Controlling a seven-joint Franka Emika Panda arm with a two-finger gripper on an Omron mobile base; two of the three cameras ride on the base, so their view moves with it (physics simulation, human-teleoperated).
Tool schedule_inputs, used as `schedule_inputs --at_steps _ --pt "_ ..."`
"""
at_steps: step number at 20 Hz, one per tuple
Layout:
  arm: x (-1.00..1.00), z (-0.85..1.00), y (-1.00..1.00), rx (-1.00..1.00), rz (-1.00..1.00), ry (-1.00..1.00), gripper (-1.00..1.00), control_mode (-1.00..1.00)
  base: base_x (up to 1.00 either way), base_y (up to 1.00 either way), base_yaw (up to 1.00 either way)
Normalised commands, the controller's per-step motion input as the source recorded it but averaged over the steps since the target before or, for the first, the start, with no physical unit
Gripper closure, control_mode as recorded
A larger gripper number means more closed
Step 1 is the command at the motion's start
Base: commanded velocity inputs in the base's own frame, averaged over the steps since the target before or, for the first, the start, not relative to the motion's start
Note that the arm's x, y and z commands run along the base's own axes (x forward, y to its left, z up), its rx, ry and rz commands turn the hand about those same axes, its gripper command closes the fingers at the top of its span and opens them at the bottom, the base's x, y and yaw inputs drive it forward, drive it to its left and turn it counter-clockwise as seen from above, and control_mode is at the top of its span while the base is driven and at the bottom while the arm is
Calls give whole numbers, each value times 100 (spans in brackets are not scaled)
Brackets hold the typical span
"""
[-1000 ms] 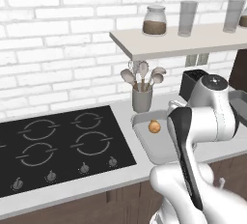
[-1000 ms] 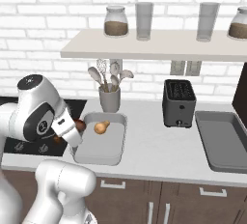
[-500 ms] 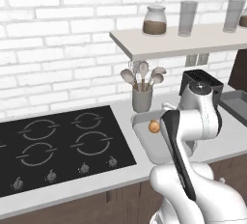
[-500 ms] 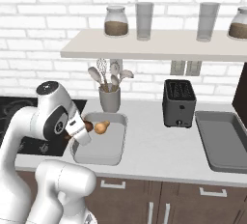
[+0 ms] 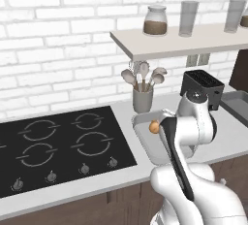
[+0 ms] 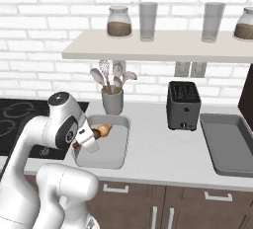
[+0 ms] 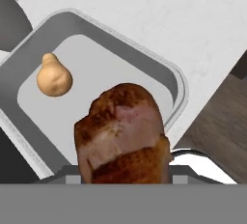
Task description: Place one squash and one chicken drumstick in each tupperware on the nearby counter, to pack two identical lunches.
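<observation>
My gripper (image 6: 95, 134) is shut on a brown chicken drumstick (image 7: 123, 131), whose meaty end covers the fingertips in the hand view. The drumstick (image 6: 104, 130) hangs just above the near left part of a grey tupperware (image 6: 112, 158). On that tupperware's floor (image 7: 113, 66) lies a tan pear-shaped squash (image 7: 54, 79), apart from the drumstick and toward the far side. The squash (image 5: 154, 127) also peeks out beside the arm in the left base view. A second grey tupperware (image 6: 230, 144) sits at the counter's right end with nothing visible in it.
A black toaster (image 6: 183, 105) stands between the two containers at the back. A grey holder of utensils (image 6: 112, 102) is right behind the left container. The black cooktop (image 5: 63, 141) lies to the left. A shelf (image 6: 163, 45) with jars and glasses hangs overhead.
The arm has swung right, carrying the drumstick from the container's left edge to a spot over its inside. The grip has stayed the same and the squash has not moved.
</observation>
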Motion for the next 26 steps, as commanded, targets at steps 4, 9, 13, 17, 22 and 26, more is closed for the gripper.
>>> schedule_inputs --at_steps 4,9,13,17,22,26 --pt "29 -25 0 3 0 1 100 -100 0 0 0" --pt "31 -30 -4 2 -2 5 100 -100 0 0 0" --pt "43 -27 0 0 -4 5 100 -100 0 0 0" --pt "48 -25 -1 0 -6 3 100 -100 0 0 0" --pt "40 -28 -7 0 -4 3 100 -100 0 0 0" --pt "14 -44 -1 0 -3 6 100 -100 0 0 0"
